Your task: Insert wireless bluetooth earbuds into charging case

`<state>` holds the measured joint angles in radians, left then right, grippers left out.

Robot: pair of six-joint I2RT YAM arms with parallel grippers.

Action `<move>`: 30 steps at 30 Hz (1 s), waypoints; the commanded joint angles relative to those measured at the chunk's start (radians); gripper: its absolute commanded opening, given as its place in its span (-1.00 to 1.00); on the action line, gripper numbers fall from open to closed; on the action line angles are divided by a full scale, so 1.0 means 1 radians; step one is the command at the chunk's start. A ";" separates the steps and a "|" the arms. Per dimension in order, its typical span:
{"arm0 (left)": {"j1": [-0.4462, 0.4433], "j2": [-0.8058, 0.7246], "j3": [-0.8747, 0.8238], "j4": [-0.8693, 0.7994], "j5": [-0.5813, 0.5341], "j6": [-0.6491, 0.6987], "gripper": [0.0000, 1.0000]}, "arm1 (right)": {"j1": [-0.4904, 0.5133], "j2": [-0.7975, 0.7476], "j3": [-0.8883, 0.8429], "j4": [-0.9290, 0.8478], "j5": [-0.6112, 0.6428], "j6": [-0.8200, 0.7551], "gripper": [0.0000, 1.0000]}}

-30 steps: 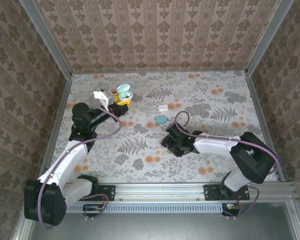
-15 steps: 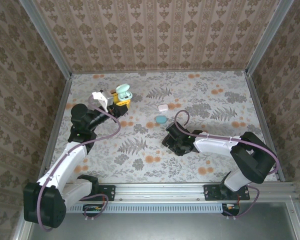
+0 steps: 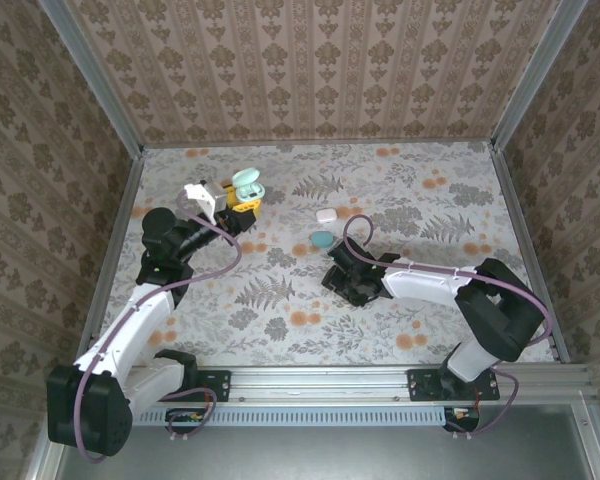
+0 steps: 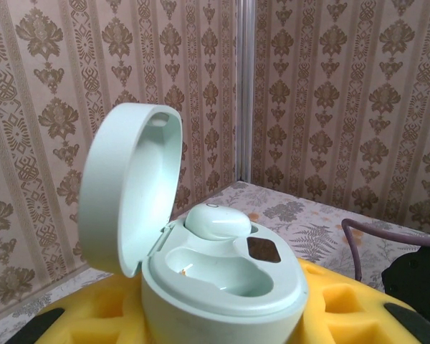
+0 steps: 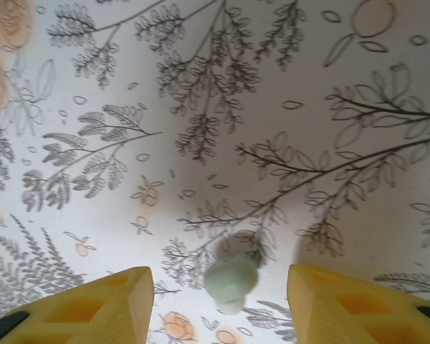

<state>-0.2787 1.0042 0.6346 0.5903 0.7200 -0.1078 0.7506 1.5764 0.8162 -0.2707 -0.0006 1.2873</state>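
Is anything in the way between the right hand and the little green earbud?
No, nothing visible. The earbud lies alone on the flowery table, right between the open yellow fingers of the right hand.

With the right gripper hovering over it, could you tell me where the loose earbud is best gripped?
Probably grip the earbud across its rounded body, from straight above: it lies low on the table, small and stubby, between the right gripper's open fingers.

Overhead looks down; left wrist closely views same case (image 4: 222, 287).
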 commanded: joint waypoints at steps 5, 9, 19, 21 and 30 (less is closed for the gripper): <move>0.010 -0.008 -0.003 0.031 0.002 0.011 -0.49 | 0.007 -0.017 0.031 -0.074 0.016 -0.008 0.06; 0.010 -0.008 -0.002 0.029 0.004 0.010 -0.49 | 0.010 0.011 0.037 -0.040 -0.001 0.002 0.05; 0.010 -0.017 0.001 0.024 0.003 0.011 -0.49 | 0.012 0.062 0.061 -0.009 -0.027 -0.013 -0.02; 0.012 -0.018 0.002 0.023 0.002 0.011 -0.49 | 0.010 0.075 0.075 -0.011 -0.033 -0.024 -0.05; 0.011 -0.024 0.003 0.017 0.001 0.013 -0.49 | 0.010 0.124 0.132 -0.054 -0.027 -0.097 -0.19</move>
<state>-0.2775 1.0039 0.6346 0.5900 0.7200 -0.1078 0.7570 1.6764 0.9127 -0.2913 -0.0193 1.2343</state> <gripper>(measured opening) 0.355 0.408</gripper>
